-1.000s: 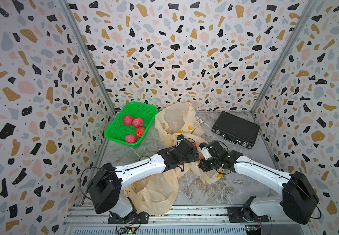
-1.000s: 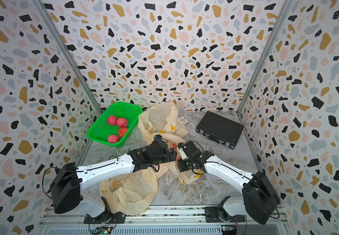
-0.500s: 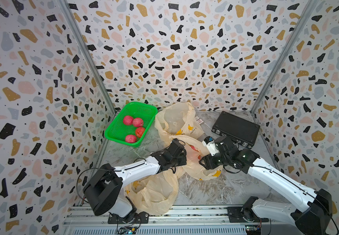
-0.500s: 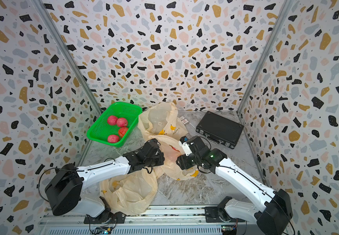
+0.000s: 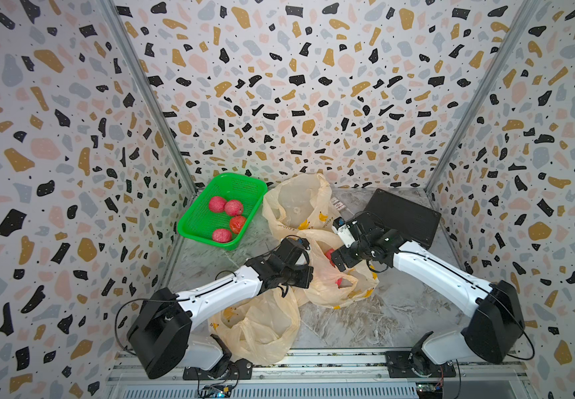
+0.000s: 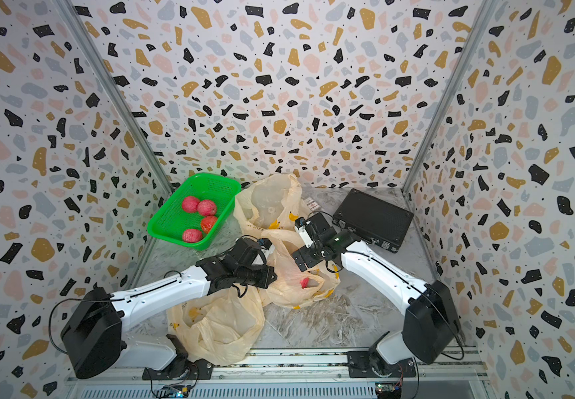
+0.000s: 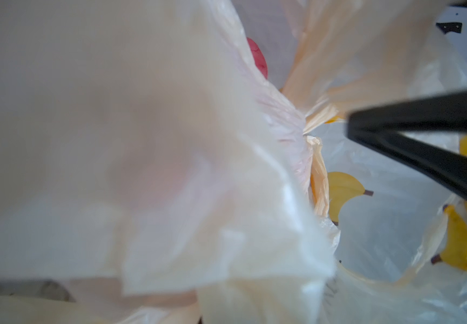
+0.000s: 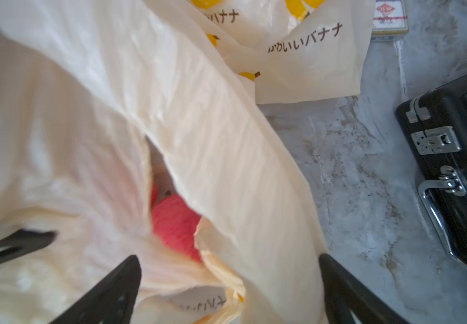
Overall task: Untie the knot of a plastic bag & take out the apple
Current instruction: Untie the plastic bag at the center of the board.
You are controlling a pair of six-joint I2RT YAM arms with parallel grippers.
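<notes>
The apple (image 8: 176, 227) lies inside the banana-printed plastic bag (image 5: 331, 297) in the middle of the marbled tabletop (image 5: 400, 311). It shows pink-red through a slit where the film gapes. In a top view only a small patch of its red (image 6: 305, 282) can be seen through the bag's mouth.

The right gripper (image 8: 228, 261) hangs directly over this bag. Its two black fingers are spread wide to either side of the slit, and nothing is between them. The left gripper (image 7: 351, 130) sits at the bag's side nearest the left arm, and its fingers are pressed together to a point. Loose film is draped across most of the left wrist view. A twisted strip of the bag (image 7: 316, 117) lies just beside the fingertips, but whether any plastic is pinched between them cannot be told.

A second bag of the same kind (image 5: 258, 324) lies slack against the apple's bag on the side towards the arm bases, partly under the left arm. A third one (image 5: 296, 203) stands crumpled behind the apple's bag, near the back wall. Beyond the bag, on the left arm's side, a green basket (image 5: 234, 190) holds four red fruits (image 5: 233, 207). On the right arm's side, a closed black case (image 5: 403, 216) with metal latches lies flat. A small printed packet (image 8: 389, 19) rests on the tabletop between the third bag and the case.
</notes>
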